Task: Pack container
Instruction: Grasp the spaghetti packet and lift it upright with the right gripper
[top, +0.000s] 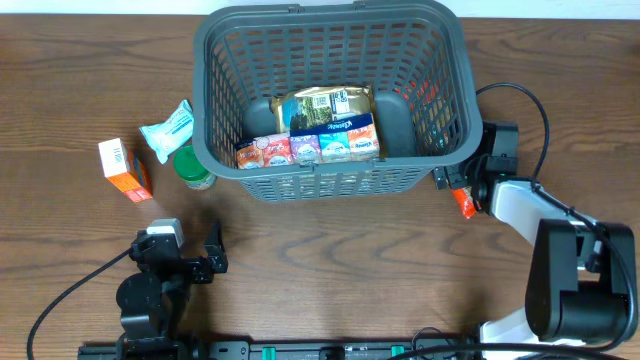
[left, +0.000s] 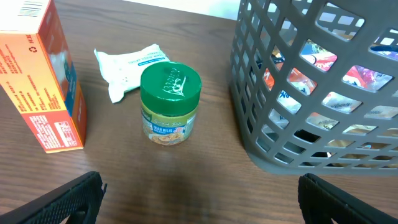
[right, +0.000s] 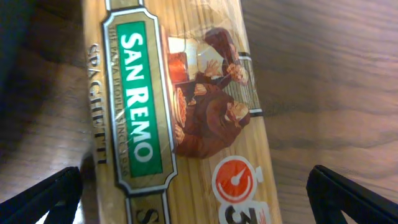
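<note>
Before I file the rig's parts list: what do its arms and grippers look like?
Left arm: black, with a pale block at the wrist and a black cable looping off. Right arm: black links with one white segment, black cable arching above. The left gripper and right gripper have matt black fingers.

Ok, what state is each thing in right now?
Basket, upright, partly packed.
Gold bag, lying in basket.
Small packets, lined along basket's near wall.
Jar, upright on table, lid on.
Wipes, flat on table.
Orange box, standing on table.
Spaghetti, flat on table, ungripped.
Left claw, open, empty.
Right claw, open, empty.
</note>
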